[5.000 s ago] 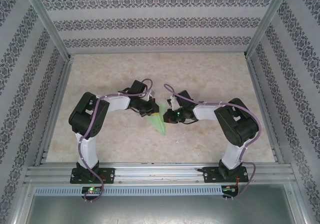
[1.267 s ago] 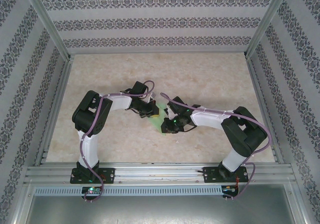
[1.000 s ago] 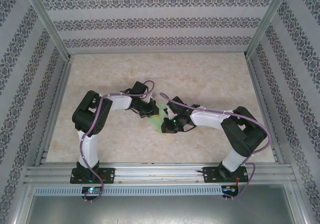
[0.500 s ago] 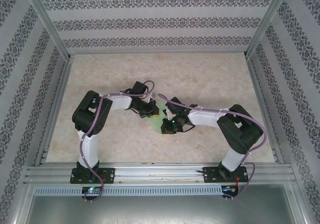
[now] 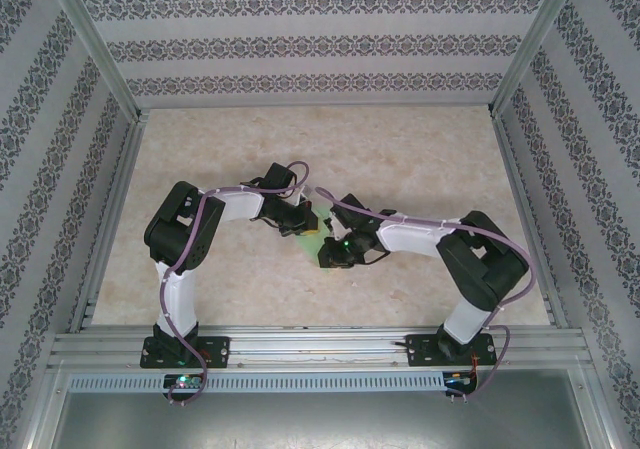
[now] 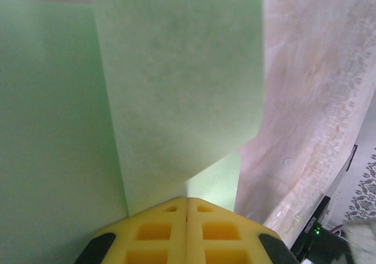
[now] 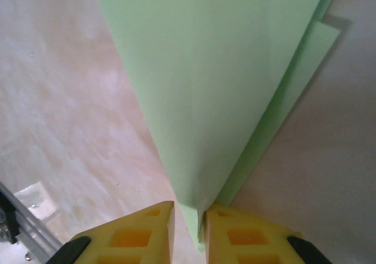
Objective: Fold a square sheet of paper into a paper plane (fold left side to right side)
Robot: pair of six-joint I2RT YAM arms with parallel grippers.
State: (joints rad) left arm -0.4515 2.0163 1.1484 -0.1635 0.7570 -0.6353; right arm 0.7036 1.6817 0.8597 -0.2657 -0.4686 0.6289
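The light-green paper is folded into a narrow pointed shape at the table's middle, between the two grippers. My left gripper is shut on the paper; in the left wrist view its yellow pads press together where a folded flap meets them. My right gripper is at the paper's point. In the right wrist view its jaws stand a little apart, and the paper's point lies in the gap, against the right-hand finger.
The beige marbled tabletop stretches behind and to both sides of the arms. Patterned walls and aluminium posts enclose it. A metal rail runs along the near edge by the arm bases.
Over the last five seconds the right arm has moved towards the near edge, to the paper's point. In the last second both arms have hardly moved.
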